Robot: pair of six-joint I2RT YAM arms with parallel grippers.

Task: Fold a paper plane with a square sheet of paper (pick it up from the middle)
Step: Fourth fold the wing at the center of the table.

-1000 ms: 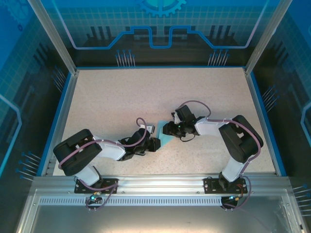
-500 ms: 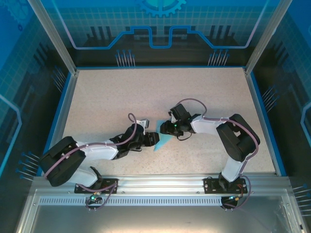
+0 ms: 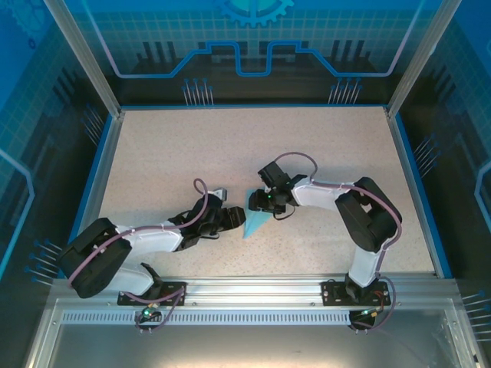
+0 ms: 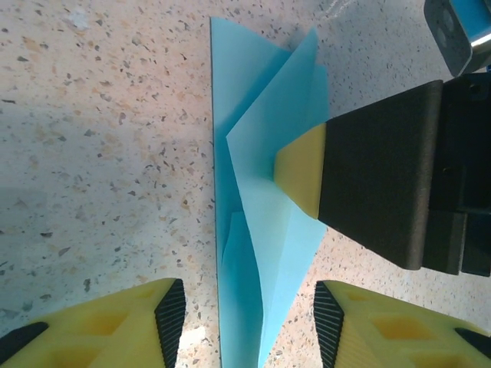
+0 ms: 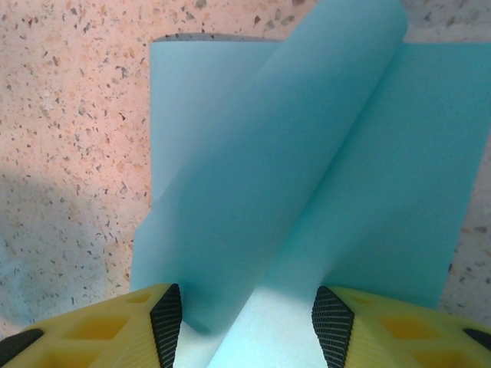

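Observation:
The light-blue sheet of paper [image 3: 254,223] lies on the table folded into a narrow pointed dart, the paper plane shape, with loose flaps standing up [image 4: 265,222]. My left gripper [image 3: 236,218] is at its left side; its jaws [image 4: 249,326] stand open with the paper's point lying loose between them. My right gripper [image 3: 258,202] hovers over the wide end, open [image 5: 249,322], with paper [image 5: 307,176] under and between its fingers. In the left wrist view one yellow right fingertip [image 4: 301,170] rests on the top flap.
The speckled tabletop [image 3: 192,153] is bordered by a blue rim [image 3: 98,176] and aluminium posts. Both arm bases are bolted at the near rail [image 3: 253,290].
The left gripper has opened and let go of the paper, its arm rising slightly. The right gripper has stayed over the paper and opened wider.

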